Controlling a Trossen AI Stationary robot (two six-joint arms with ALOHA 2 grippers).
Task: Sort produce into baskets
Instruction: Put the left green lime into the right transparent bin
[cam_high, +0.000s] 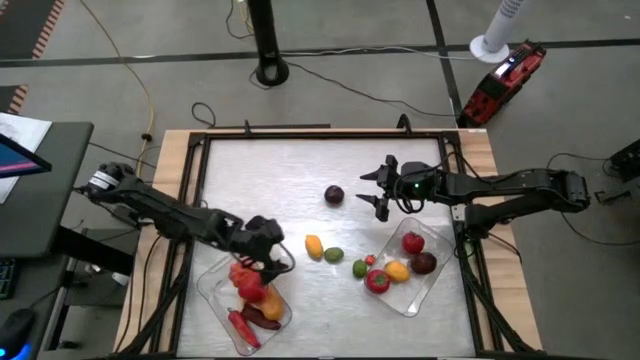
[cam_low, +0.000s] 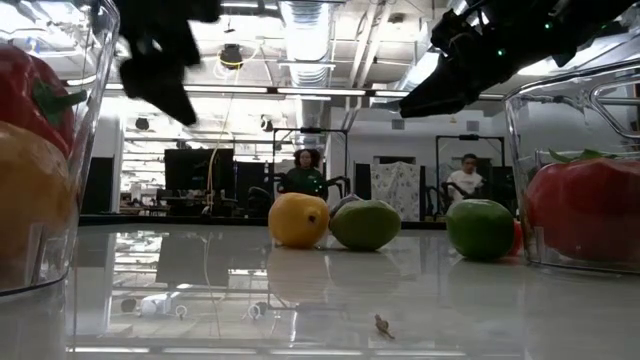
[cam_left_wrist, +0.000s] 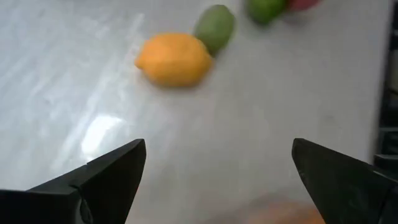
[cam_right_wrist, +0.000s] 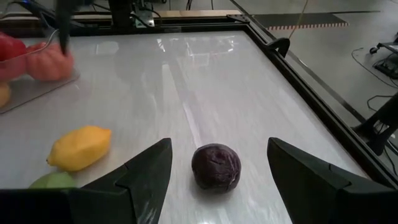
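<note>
Produce is split 3 ways. The left basket (cam_high: 215, 290), near the table's front-left, holds red, orange & dark pieces plus a red chilli (cam_high: 243, 327). The right basket (cam_high: 432, 282), front-right, holds a red tomato (cam_high: 412, 242), a dark purple piece (cam_high: 424, 263), a yellow piece (cam_high: 397, 270) & another red one (cam_high: 377, 281) at its edge. Loose on the table (cam_high: 300, 170) btwn the baskets: yellow lemon (cam_high: 314, 245) touching a green fruit (cam_high: 333, 254), and a green lime (cam_high: 359, 268) just beside the right basket. A dark purple round piece (cam_right_wrist: 216, 166) sits alone nearer the table's middle.

Left gripper (cam_high: 278, 256) is over the left basket's inner end, jaws wide open, holding nothing. Right gripper (cam_high: 378, 187) is near the lone purple piece, jaws open w/ nothing btwn them; in its wrist view the piece lies just ahead of the fingertips.
</note>
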